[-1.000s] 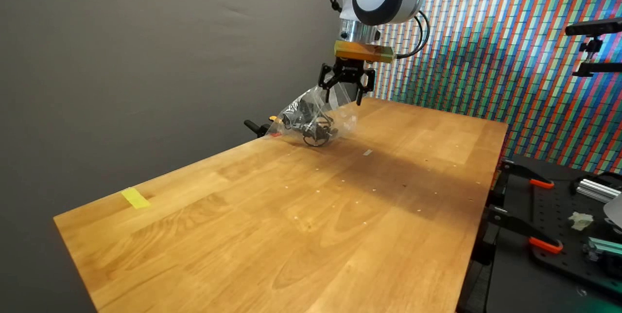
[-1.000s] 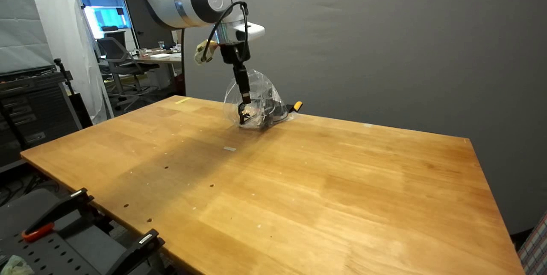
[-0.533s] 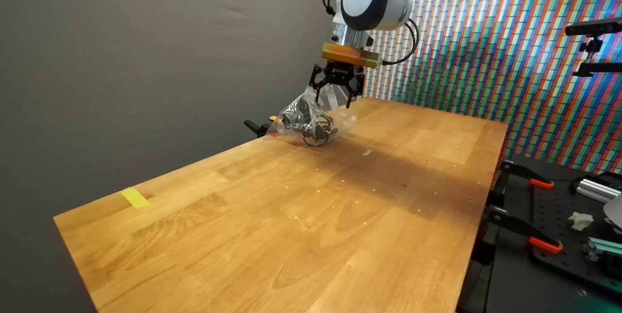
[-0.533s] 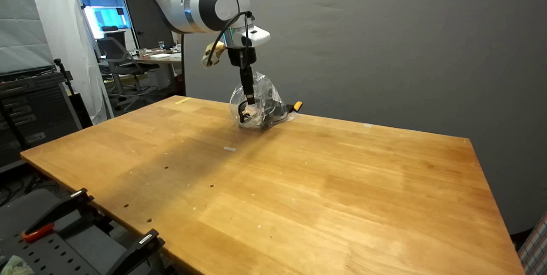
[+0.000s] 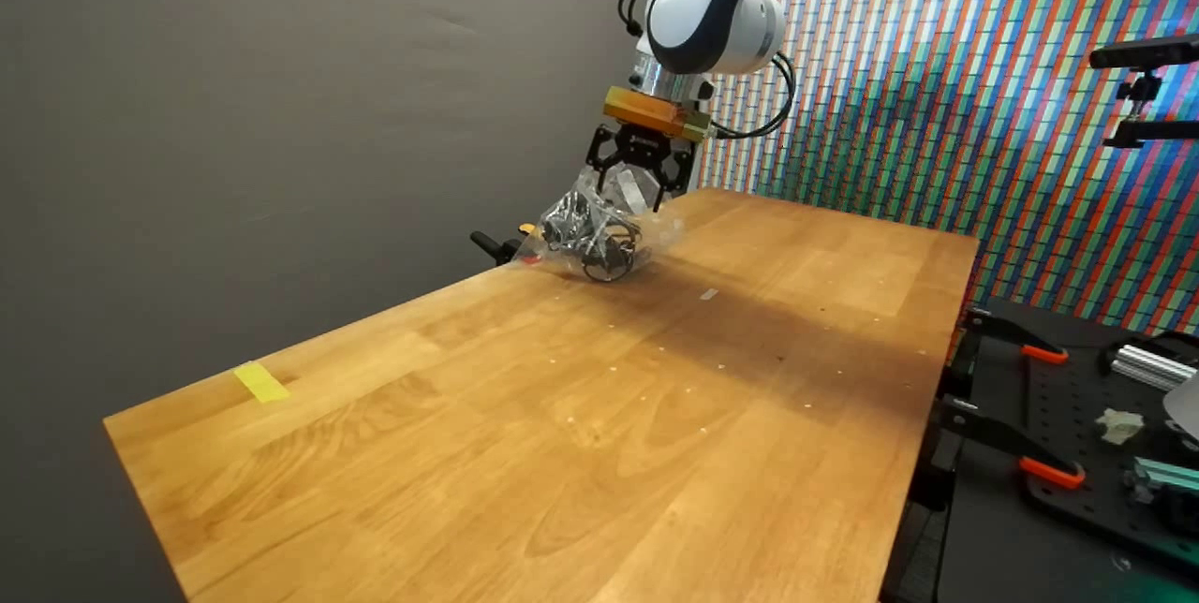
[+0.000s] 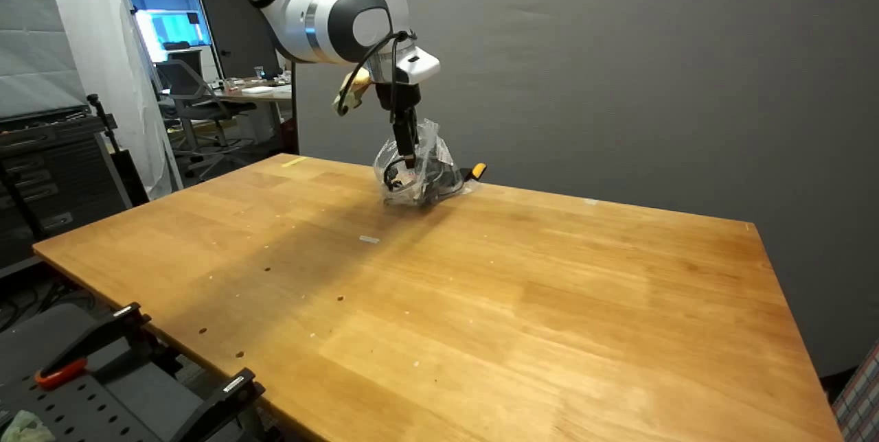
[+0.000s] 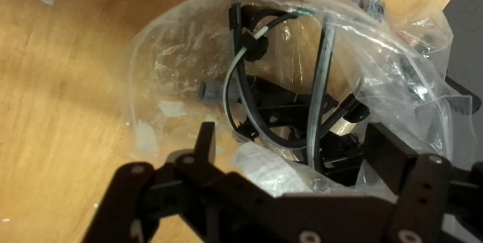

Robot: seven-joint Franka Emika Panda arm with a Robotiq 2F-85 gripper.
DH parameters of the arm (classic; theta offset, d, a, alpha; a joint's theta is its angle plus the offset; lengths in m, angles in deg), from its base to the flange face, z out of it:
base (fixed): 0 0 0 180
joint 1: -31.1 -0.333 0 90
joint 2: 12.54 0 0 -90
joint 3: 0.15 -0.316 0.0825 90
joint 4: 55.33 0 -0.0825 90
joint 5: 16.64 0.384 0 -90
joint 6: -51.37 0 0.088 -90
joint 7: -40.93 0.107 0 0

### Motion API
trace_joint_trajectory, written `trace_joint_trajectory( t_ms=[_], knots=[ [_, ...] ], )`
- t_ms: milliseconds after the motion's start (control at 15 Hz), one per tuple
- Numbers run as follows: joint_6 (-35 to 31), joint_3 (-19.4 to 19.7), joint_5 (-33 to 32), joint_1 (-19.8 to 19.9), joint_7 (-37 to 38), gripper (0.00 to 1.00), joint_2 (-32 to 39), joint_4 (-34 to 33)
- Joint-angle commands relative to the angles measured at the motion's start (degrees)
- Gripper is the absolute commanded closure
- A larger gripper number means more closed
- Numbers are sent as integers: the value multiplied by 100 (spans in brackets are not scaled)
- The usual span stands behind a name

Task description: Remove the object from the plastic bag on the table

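A clear plastic bag (image 5: 661, 230) stands crumpled near the table's far edge; it also shows in an exterior view (image 6: 443, 151) and in the wrist view (image 7: 177, 62). Its mouth faces the wrist camera. Inside lies a black object with looped black-grey cables (image 7: 279, 96), seen through film in an exterior view (image 5: 609, 257). My gripper (image 5: 629, 198) is open, pointing down at the bag's upper part, with its fingers apart in the wrist view (image 7: 294, 143). The object lies below and between the fingers, not gripped. White bag film shows between the fingers; whether they touch it I cannot tell.
The wooden table (image 5: 562, 453) bears yellow tape (image 5: 261, 381) and a small grey tape strip (image 5: 709, 294). A clamp with a yellow tip (image 6: 476, 171) sits at the table edge beside the bag. Black clamps with orange parts (image 5: 1016, 453) hold a side platform. A grey wall stands behind.
My gripper has moved down, leftward in one exterior view and rightward in another, closer over the bag. The bag's upper film has shifted and crumpled slightly. The fingers stay open.
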Motion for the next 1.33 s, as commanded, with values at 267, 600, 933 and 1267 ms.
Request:
trace_joint_trajectory(
  t_ms=[267, 600, 933, 1267],
  knots=[
    [1, -186, 614, -16, -54, 0, 199, -301],
    [-41, -111, 629, -128, 39, 7, 290, -282],
    [-290, 88, 514, -316, 109, 29, 434, -262],
    [-637, 338, 420, -572, 272, 69, 429, -203]
  ],
)
